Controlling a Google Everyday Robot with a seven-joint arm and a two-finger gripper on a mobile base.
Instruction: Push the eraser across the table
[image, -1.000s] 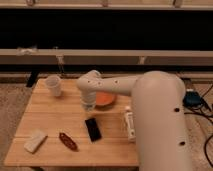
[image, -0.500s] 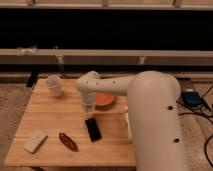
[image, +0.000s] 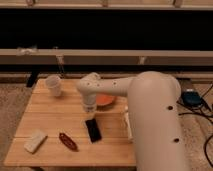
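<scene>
Since half a second ago the white robot arm (image: 131, 95) has moved slightly toward the left, and the gripper (image: 90, 111) has dropped closer to the small flat black rectangular eraser (image: 92, 130); the eraser itself lies where it did. The arm reaches from the right across the light wooden slatted tabletop (image: 50, 112), its elbow bent and the wrist pointing down. The gripper sits just above the eraser's far end, near or touching it; whether the fingers are apart or together cannot be told. The eraser lies near the middle of the tabletop, right of the dark red oblong object (image: 68, 141) and the whitish rectangular block (image: 35, 141).
</scene>
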